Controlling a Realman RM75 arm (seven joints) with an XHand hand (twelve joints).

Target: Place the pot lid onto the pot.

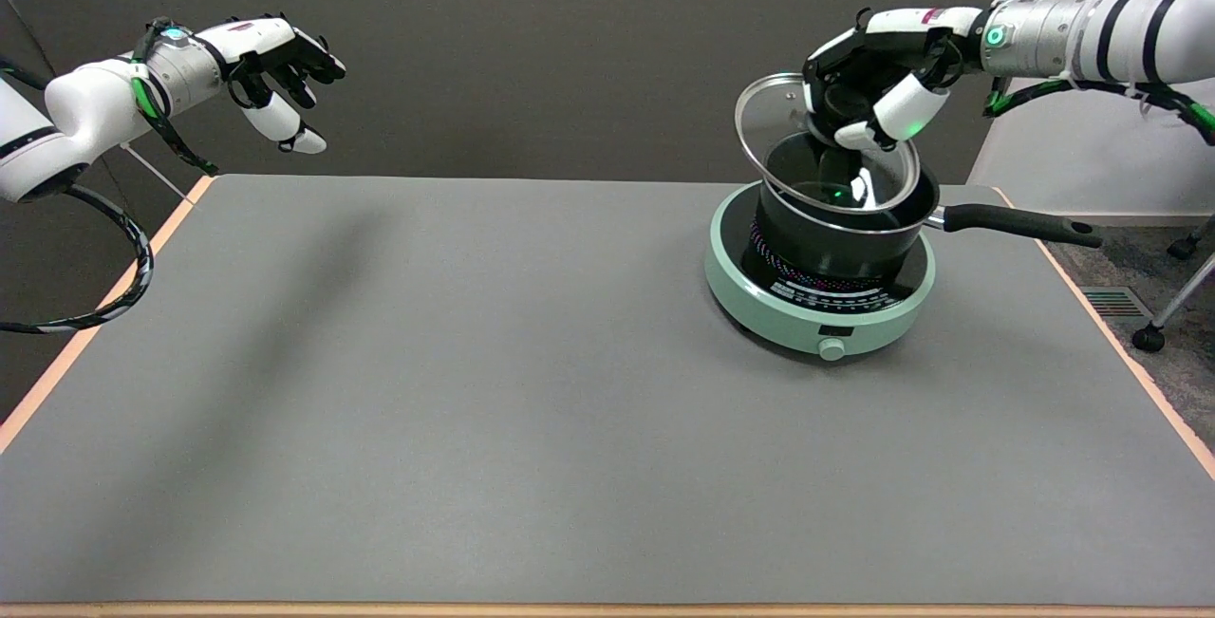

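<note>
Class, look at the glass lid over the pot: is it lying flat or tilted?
Tilted. The right hand holds the pot lid by its knob; its left rim stands high above the pot, its right rim near the pot's edge.

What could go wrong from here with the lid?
1. The right hand holds the glass lid tilted over the pot, its low edge at the rim on the handle side; released like this it could seat crooked or slide off.
2. Pressing down off-centre might push the pot across the green cooker, since it only sits on top.
3. The pot's long handle sticks out below the arm and could get knocked.
</note>
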